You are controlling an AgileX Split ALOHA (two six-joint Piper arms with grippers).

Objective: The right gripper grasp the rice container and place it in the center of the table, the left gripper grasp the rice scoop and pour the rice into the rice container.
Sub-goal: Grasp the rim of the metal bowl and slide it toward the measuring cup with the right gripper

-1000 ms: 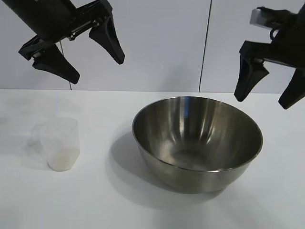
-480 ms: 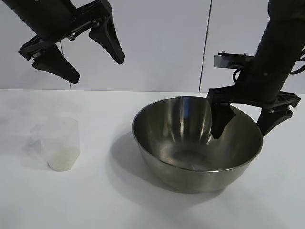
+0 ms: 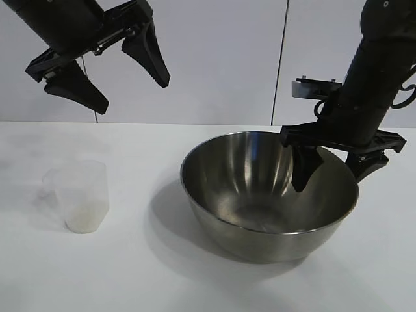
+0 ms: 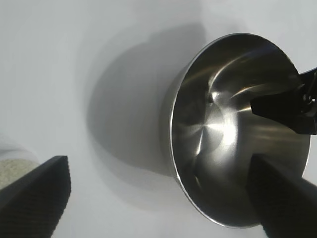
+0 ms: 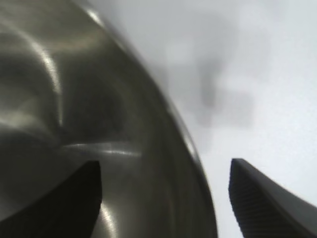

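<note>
Bare table point(image 3: 136, 273) between rice scoop point(image 3: 79, 195) and rice container point(image 3: 270, 195); right gripper point(image 3: 331, 170) astride the container's far rim.

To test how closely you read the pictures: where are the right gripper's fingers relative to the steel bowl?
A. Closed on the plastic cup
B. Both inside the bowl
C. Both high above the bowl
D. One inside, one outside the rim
D: the right gripper straddles the rim of the rice container, one finger inside, the other outside, as the right wrist view confirms.

Rice scoop point(image 4: 12, 158) cut off by frame edge; bowl rim point(image 5: 163, 104) blurred.
</note>
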